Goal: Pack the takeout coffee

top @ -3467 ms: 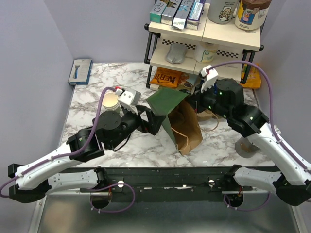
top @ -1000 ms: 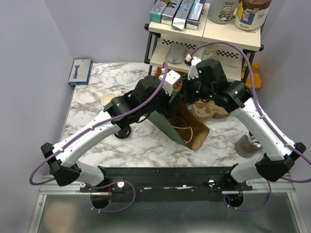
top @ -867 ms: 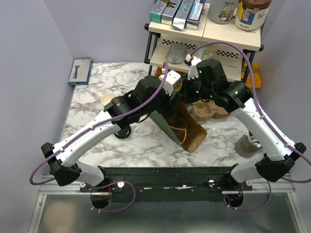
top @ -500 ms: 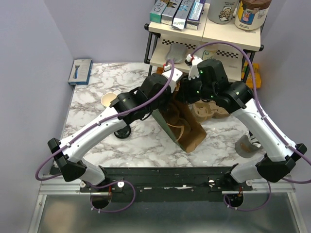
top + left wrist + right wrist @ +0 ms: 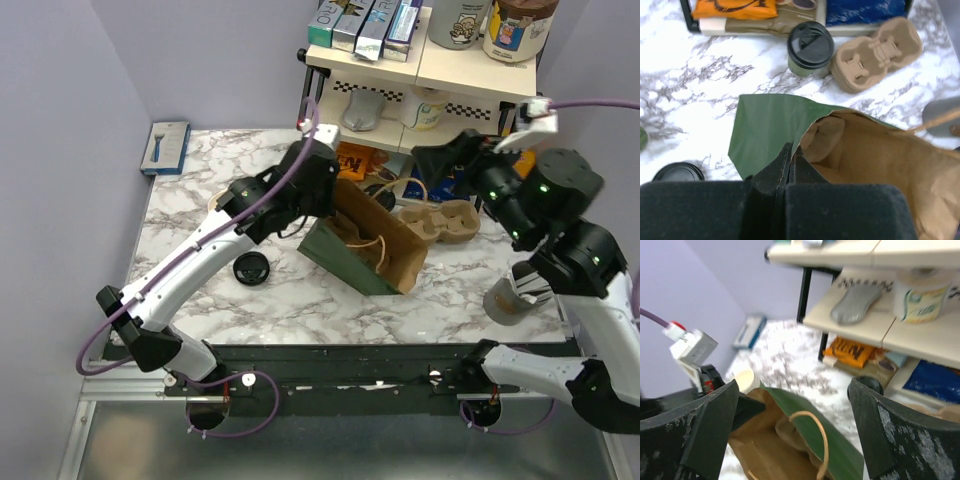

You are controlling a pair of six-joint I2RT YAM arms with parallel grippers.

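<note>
Green-and-brown paper bag (image 5: pixel 767 125), lying open: we logged the left gripper (image 5: pixel 790 152) clenched on its rim. Right gripper (image 5: pixel 793 390) spread, grasping nothing. Small dark-green paper cup (image 5: pixel 744 378), unlidded, at the bag's nine o'clock; round black plastic lid (image 5: pixel 250 268) at eight.

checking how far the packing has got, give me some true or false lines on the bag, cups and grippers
1. The left gripper is shut on the bag edge. True.
2. The right gripper grips the bag's handle. False: it is open, holding nothing.
3. The lidded cup is inside the bag. False: it stands on the table beside the pulp carrier.
4. A loose black lid lies on the table. True.
</note>
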